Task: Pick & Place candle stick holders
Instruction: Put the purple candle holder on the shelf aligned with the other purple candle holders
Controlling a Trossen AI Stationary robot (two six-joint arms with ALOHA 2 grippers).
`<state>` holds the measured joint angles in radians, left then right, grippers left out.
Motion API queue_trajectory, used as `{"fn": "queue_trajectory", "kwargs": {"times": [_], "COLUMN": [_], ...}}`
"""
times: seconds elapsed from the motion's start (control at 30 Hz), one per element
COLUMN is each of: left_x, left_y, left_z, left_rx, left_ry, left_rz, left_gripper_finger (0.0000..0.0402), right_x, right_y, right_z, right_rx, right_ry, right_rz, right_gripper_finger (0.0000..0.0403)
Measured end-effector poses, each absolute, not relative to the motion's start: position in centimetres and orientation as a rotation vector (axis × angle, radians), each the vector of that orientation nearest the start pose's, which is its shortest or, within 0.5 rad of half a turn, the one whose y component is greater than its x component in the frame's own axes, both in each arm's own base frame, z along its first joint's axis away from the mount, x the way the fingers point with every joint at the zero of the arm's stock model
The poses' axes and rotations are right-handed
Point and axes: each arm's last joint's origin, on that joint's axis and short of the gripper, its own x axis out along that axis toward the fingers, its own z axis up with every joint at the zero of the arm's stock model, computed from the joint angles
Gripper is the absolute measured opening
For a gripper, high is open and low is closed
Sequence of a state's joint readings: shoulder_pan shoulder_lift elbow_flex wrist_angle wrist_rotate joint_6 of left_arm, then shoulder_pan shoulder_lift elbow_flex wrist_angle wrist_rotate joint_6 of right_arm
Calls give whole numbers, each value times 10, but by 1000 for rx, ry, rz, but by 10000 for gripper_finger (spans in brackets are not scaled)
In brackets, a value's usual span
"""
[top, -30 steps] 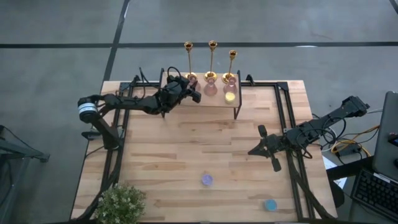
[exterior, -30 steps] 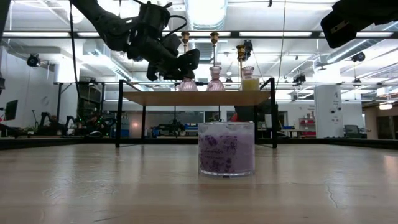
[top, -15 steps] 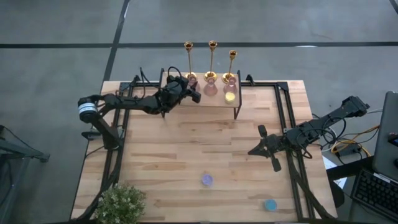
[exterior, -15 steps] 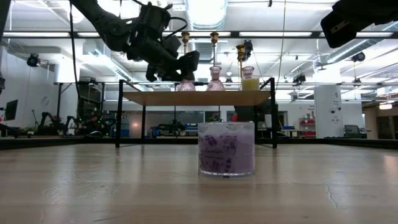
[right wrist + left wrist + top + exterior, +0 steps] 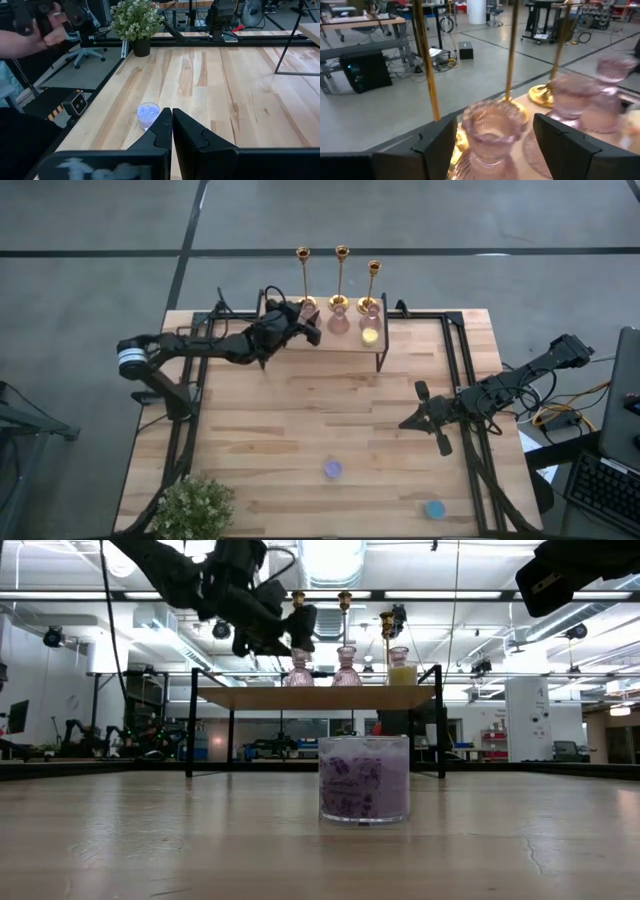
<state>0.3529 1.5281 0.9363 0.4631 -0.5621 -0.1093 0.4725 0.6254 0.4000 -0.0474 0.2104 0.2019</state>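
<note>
Three gold candle stick holders [image 5: 341,275] stand on their round bases along the far edge of a small raised shelf [image 5: 300,348]. In the left wrist view their thin stems [image 5: 426,70] rise behind a pink ribbed glass holder [image 5: 492,125]. My left gripper [image 5: 492,137] is open at the shelf's left end [image 5: 310,330]. Its fingers stand on either side of the pink holder's top and a little above it [image 5: 298,628], touching nothing. My right gripper [image 5: 420,410] is shut and empty over the table's right middle.
Two more pink glass holders [image 5: 339,322] and a yellow candle [image 5: 370,335] stand on the shelf. A purple candle [image 5: 332,469] and a blue candle [image 5: 434,508] sit near the table's front edge. A potted plant [image 5: 192,508] stands at the front left corner. A person's hand [image 5: 35,37] shows beyond the table.
My left gripper has risen above the shelf and gone slightly toward the far edge and the gold stems, opening wider.
</note>
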Motion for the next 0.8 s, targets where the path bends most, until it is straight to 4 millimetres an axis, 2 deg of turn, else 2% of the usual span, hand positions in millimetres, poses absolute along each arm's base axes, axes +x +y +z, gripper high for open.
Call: {"fn": "queue_trajectory", "kwargs": {"times": [0.23, 0.37, 0.63, 0.8], "left_x": [302, 295, 275, 256], "left_y": [98, 75, 25, 11], "left_z": [285, 291, 291, 280], "left_rx": [-67, -38, 3, -28], "left_ry": [151, 214, 249, 180], "left_rz": [832, 754, 542, 473], "left_gripper_finger": [259, 234, 117, 40], "right_x": [137, 137, 137, 137], "right_y": [63, 63, 63, 63], "right_z": [236, 236, 236, 236], "right_rx": [108, 108, 108, 108], "right_ry": [283, 283, 283, 283], "right_rz": [233, 233, 233, 233], "right_gripper_finger": [8, 8, 8, 8]}}
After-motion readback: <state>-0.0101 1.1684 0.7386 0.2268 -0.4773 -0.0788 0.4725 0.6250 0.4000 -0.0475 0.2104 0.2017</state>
